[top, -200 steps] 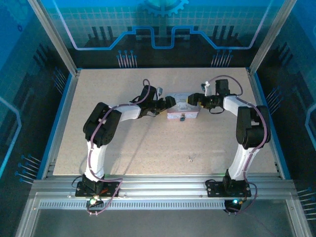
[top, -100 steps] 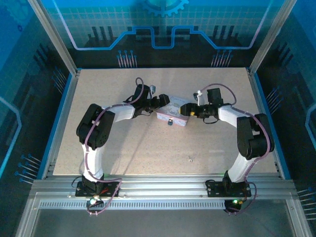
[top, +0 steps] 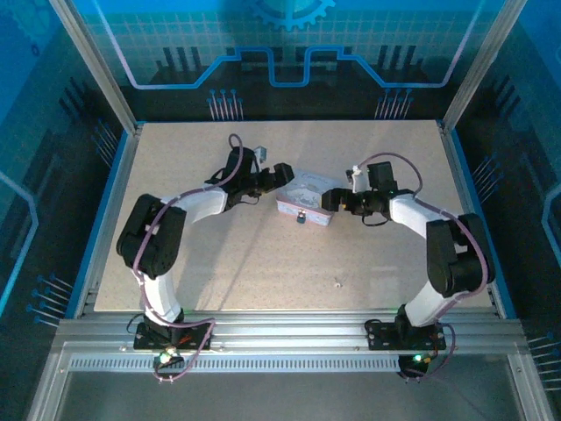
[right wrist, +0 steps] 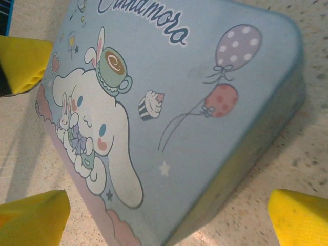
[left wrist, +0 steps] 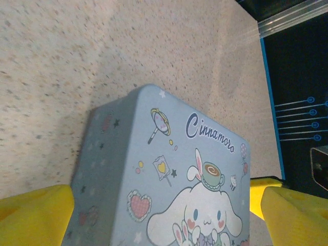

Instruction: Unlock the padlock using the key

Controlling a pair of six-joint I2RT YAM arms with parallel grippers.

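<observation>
Tabletop seen from above, with two robot arms reaching in toward a small pastel blue tin box (top: 307, 195) that lies a little beyond the middle of the table (top: 219, 263).

On the left, the left gripper (top: 285, 175) sits at the box's far left corner. It is released, with its yellow fingers (left wrist: 36, 215) spread wide and the cartoon-printed lid beyond and below their tips. The padlock (top: 300, 217) is a tiny dark spot touching the near side of the box, too small to show whether it is locked. Just right of the box, the right gripper (top: 328, 201) is released too, spread around the box's right end and holding nothing. Much nearer, well apart from both grippers, a lone speck on the bare table is most likely the key (top: 337, 282).

The task looks barely begun. The key is not picked up, so fetching it, bringing it to the lock, inserting it and turning it all seem left to do.

Since a second ago the box has slid left and now lies at an angle instead of square. Both grippers have followed it, the left arm's elbow has swung out left, and the speck has stayed put.
</observation>
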